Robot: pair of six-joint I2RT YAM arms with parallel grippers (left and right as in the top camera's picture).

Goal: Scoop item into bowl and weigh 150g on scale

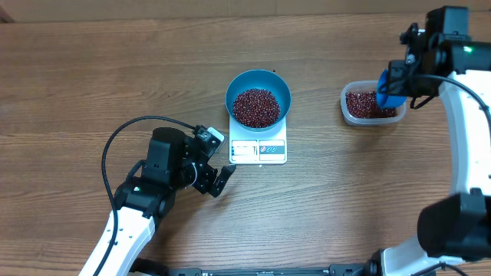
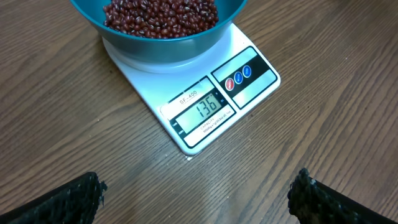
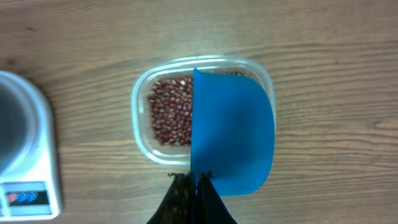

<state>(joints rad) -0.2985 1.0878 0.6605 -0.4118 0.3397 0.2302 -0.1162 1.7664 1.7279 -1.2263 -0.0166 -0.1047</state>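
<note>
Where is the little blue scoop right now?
In the overhead view the scoop is at the table's right, held by the right gripper over the tub of beans, away from the bowl on the scale.

Before me, a blue bowl (image 1: 258,79) of red-brown beans (image 1: 256,107) sits on the white scale (image 1: 270,160), display at six o'clock reading 136.

I see both arms built alike: white links, black joint housings. A black cable (image 1: 146,119) loops off my left arm (image 1: 134,211); a green light (image 1: 466,50) glows on my right arm (image 1: 462,130). Left tool (image 2: 196,193) fingers (image 2: 68,199): rough, black.
</note>
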